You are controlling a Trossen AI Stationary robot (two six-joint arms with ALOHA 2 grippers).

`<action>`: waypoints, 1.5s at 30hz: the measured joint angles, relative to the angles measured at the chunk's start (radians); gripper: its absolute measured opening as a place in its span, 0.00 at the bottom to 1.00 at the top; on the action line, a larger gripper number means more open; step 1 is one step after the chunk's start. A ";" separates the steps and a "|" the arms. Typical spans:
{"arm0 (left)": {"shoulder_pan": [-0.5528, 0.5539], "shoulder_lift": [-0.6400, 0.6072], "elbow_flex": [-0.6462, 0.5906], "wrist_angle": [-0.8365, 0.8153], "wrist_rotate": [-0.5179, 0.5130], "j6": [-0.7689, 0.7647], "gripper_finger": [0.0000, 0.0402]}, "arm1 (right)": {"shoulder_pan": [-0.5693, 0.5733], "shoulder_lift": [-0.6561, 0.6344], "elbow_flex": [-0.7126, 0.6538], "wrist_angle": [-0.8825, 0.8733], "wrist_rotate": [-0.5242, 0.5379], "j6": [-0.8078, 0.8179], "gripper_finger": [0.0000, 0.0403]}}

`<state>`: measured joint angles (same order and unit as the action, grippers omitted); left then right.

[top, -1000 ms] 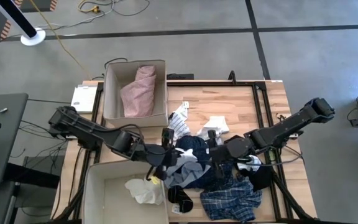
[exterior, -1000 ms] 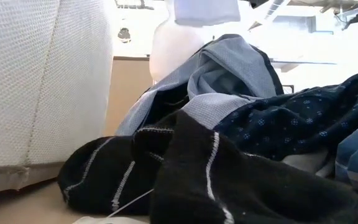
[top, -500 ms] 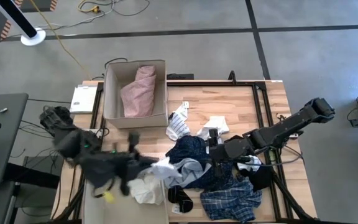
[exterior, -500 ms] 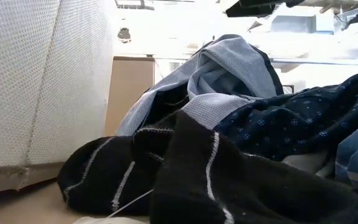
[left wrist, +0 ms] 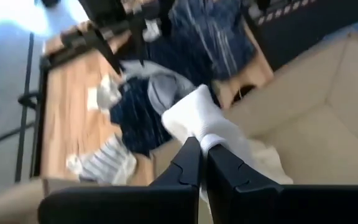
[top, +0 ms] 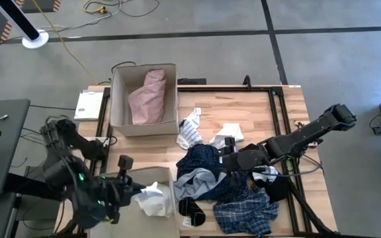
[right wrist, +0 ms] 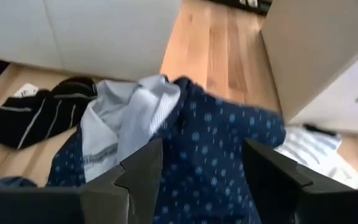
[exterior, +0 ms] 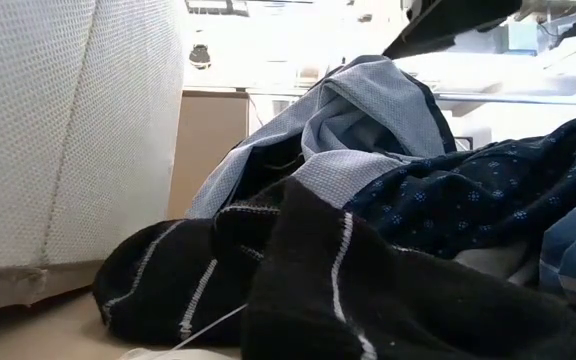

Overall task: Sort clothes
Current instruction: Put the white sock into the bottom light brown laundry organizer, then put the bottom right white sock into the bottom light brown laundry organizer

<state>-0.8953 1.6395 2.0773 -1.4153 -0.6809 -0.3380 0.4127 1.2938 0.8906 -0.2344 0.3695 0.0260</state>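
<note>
Pinching a soft white garment, the left gripper had its two dark fingers pressed together over the open tan fabric bin at the table's near left corner; in the high view that gripper sat just above the crumpled white cloth lying against the bin's inner wall. Over the middle of the pile hung the right gripper, its fingers spread wide above a navy garment with small pale dots and holding nothing.

No readable writing or brand showed on any cloth or bin.

Beside the navy piece lay a pale blue-grey knitted garment with a fine waffle texture and a darker ribbed hem. A pair of black socks with thin white stripes lay flat on the light wooden plank table; from table height the socks looked thick and fuzzy. A blue plaid garment sat at the pile's near edge, a blue-white striped one and a small white one at its far edge. A folded pink garment filled the second tan fabric bin.
</note>
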 joint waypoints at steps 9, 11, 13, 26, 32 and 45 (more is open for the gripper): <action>0.006 0.031 -0.206 -0.054 0.092 -0.200 0.04 | 0.060 0.000 0.000 -0.034 0.000 0.054 0.58; 0.012 0.032 -0.273 -0.052 0.139 -0.255 0.04 | 0.073 0.000 0.000 -0.035 0.000 0.055 0.58; 0.018 0.032 -0.334 -0.044 0.186 -0.292 0.06 | 0.080 0.000 0.000 -0.035 0.000 0.057 0.58; 0.058 0.031 -0.471 0.028 0.274 -0.341 0.56 | 0.056 -0.054 0.000 -0.164 0.042 0.151 0.58; 0.057 0.031 -0.445 0.084 0.273 -0.262 0.68 | 0.056 -0.128 0.000 -0.247 0.093 0.210 0.58; -0.023 0.028 -0.284 0.090 0.027 -0.113 0.69 | -0.072 -0.148 0.000 -0.398 0.158 0.234 0.58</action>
<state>-0.9186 1.6680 1.7935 -1.3249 -0.6541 -0.4514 0.3410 1.1454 0.8902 -0.6323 0.5279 0.2604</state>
